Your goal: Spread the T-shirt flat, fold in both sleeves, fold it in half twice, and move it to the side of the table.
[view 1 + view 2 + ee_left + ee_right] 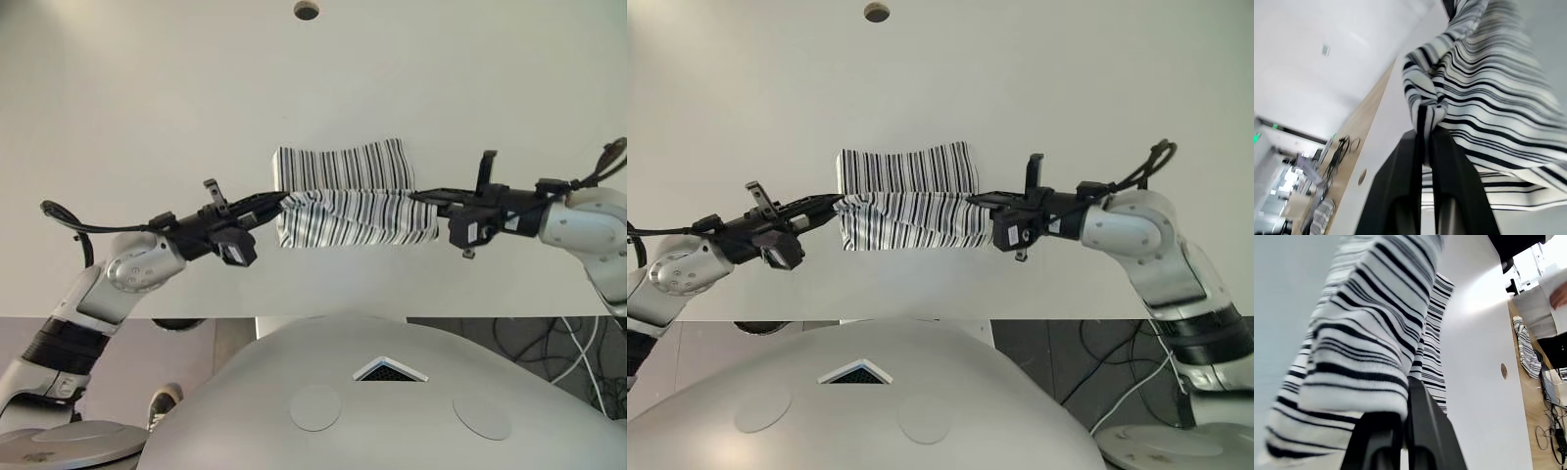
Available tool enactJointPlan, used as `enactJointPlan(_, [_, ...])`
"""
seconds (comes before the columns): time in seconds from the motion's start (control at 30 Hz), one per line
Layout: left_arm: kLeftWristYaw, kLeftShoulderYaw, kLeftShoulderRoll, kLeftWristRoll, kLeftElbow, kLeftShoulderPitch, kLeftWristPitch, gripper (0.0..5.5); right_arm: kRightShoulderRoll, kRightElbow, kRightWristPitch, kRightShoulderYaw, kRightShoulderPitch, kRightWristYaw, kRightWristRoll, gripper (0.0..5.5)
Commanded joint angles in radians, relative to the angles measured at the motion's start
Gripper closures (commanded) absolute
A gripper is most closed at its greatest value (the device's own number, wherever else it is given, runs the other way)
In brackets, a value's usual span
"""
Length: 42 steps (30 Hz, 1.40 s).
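Observation:
The black-and-white striped T-shirt (345, 196) is a folded band at the middle of the white table (147, 117). Its near layer is lifted off the table and hangs between the two grippers, while the far part lies flat. My left gripper (282, 199) is shut on the shirt's left end, the cloth bunched between its fingers (1422, 147). My right gripper (419, 198) is shut on the right end, the striped cloth (1366, 333) draped over its fingers.
A round cable hole (307, 10) sits at the table's far edge. Bare table lies to both sides of the shirt and in front of it. Cables (549, 352) lie on the floor below the table's near edge at the right.

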Motion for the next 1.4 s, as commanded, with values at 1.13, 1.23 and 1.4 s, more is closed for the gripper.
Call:
enactJointPlan(1.13, [0.059, 0.021, -0.348, 0.112, 0.464, -0.207, 0.191, 0.92, 0.523, 0.751, 0.54, -0.194, -0.413, -0.105, 0.284, 4.21])
enactJointPlan(1.23, [0.066, 0.047, -0.37, 0.059, 0.414, -0.204, 0.18, 0.62, 0.519, 0.63, 0.561, -0.215, -0.369, -0.095, 0.316, 4.21])
enactJointPlan(1.4, [0.102, 0.155, -0.457, -0.155, 0.239, -0.199, 0.158, 0.62, 0.552, 0.312, 0.533, -0.219, -0.282, -0.015, 0.453, 4.21])
